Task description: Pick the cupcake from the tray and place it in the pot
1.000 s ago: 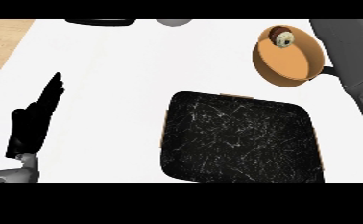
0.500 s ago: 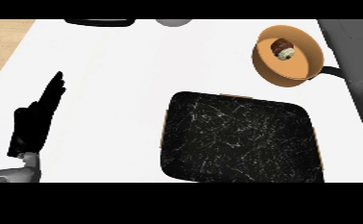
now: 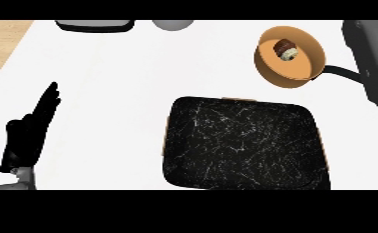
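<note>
My left hand (image 3: 26, 139) rests at the lower left edge of the white bench (image 3: 111, 87), its fingers (image 3: 46, 102) straight and pointing up and away from me, holding nothing and touching nothing that I can see beyond the bench top itself. My right hand does not show anywhere, though a grey stretch of my right forearm (image 3: 363, 52) comes down along the right edge. The cupcake (image 3: 286, 49) is far from my fingers, well across the bench to their right and farther out: it lies inside the orange pot (image 3: 284, 74), tipped on its side against the bottom, its dark wrapper toward the far rim and its pale top toward me. The pot's dark handle (image 3: 341, 72) runs off to the right, toward my forearm. Between my fingers and the pot, nearer to me and to the right of my left hand, sits the black tray (image 3: 244, 147) with pale scratch marks over its face and a thin wooden edge showing at its far side and left side; nothing lies on it. Straight out beyond my fingertips, at the far edge of the bench, there is a dark rimmed grey object (image 3: 94, 25) only partly in view, and just to its right a small grey rounded thing (image 3: 173, 24), also cut off.
</note>
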You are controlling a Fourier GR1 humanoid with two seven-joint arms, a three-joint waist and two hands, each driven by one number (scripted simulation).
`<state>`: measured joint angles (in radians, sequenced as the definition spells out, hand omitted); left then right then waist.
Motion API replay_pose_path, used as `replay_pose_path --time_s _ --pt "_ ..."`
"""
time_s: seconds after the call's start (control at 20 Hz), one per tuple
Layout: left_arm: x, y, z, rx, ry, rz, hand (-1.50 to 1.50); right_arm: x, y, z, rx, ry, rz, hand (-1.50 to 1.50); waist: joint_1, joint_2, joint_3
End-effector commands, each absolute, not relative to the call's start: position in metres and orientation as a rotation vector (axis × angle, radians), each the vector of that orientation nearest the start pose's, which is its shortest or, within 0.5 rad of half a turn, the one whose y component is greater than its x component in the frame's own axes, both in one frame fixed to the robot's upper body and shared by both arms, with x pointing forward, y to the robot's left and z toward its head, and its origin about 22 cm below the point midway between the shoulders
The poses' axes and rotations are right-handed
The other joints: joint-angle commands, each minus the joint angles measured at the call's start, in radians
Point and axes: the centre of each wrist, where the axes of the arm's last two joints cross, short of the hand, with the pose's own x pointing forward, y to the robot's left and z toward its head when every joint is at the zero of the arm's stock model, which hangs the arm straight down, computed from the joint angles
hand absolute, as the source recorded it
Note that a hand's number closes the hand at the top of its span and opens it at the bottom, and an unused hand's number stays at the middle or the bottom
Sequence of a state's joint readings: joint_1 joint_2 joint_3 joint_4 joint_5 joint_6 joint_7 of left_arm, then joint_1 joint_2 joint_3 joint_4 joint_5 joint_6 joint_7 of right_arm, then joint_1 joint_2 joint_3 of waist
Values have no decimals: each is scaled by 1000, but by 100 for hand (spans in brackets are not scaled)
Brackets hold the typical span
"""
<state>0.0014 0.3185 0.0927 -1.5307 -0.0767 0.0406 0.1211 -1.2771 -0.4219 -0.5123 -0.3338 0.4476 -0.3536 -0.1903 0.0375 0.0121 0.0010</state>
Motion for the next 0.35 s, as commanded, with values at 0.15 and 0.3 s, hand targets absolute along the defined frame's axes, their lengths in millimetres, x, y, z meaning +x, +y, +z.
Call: replay_pose_path --time_s 0.15,0.3 --pt "241 308 13 422 -1392 -127 0 463 -318 202 -602 -1823 -55 -150 -35 -13 -1" --pt "227 326 12 430 -1370 -134 0 449 -345 180 -586 -1822 -80 -150 -42 -17 -1"
